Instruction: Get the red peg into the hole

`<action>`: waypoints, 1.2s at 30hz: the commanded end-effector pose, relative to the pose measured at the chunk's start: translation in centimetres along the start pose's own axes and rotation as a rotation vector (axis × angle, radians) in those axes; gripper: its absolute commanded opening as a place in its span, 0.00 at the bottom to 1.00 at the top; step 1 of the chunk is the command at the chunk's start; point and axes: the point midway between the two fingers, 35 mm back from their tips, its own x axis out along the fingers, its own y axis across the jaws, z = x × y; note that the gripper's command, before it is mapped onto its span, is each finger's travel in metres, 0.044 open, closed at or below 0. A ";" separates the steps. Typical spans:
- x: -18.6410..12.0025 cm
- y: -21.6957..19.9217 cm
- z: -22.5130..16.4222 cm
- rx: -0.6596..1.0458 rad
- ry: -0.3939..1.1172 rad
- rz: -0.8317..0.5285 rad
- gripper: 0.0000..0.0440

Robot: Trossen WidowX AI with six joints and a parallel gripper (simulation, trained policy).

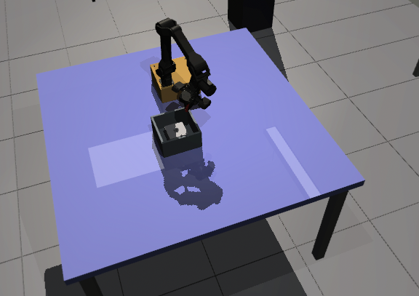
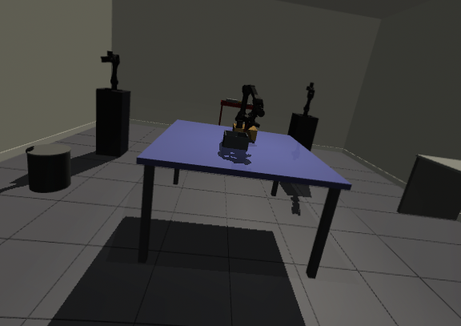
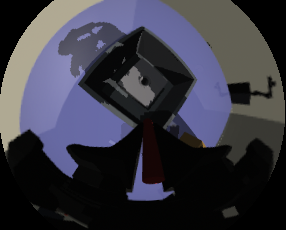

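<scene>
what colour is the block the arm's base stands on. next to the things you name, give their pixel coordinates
Orange-yellow; the block (image 1: 180, 65) (image 2: 252, 134) (image 3: 191, 140) shows best in the top view.

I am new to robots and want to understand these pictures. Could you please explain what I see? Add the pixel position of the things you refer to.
The machine is one black jointed arm; its gripper (image 1: 188, 106) (image 3: 148, 125) has two fingers, like a pinching hand. It is closed on a red peg (image 3: 152, 155).

The top picture looks down at the blue table (image 1: 120, 222) (image 2: 180, 152); the exterior one stands back in the room; the wrist one looks out past the fingers.

On the table are an open dark box (image 1: 182, 148) (image 2: 235, 142), with a holed plate (image 1: 181, 128) (image 3: 136, 91) inside, and an orange block (image 1: 182, 69) (image 2: 252, 133).
</scene>
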 end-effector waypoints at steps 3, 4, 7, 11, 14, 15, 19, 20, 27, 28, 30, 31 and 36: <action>0.6 -0.1 2.2 0.022 -0.001 0.001 0.00; 0.8 -0.1 2.7 0.026 0.000 0.002 0.00; 1.4 -0.2 4.0 0.031 0.006 0.005 0.00; 2.4 -0.2 5.5 0.028 0.018 0.013 0.00; 3.3 -0.2 6.4 0.019 0.028 0.022 0.00; 3.6 -0.1 6.6 0.015 0.032 0.025 0.00; 5.0 0.0 7.2 -0.008 0.050 0.040 0.00; 5.3 0.1 7.3 -0.015 0.056 0.042 0.00; 7.6 0.2 7.2 -0.068 0.110 0.050 0.24; 7.9 0.2 7.2 -0.069 0.118 0.051 0.29; 8.2 0.3 7.5 -0.081 0.124 0.059 0.31; 8.2 0.4 7.8 -0.091 0.122 0.063 0.31; 8.0 1.3 9.0 -0.094 0.139 0.087 0.54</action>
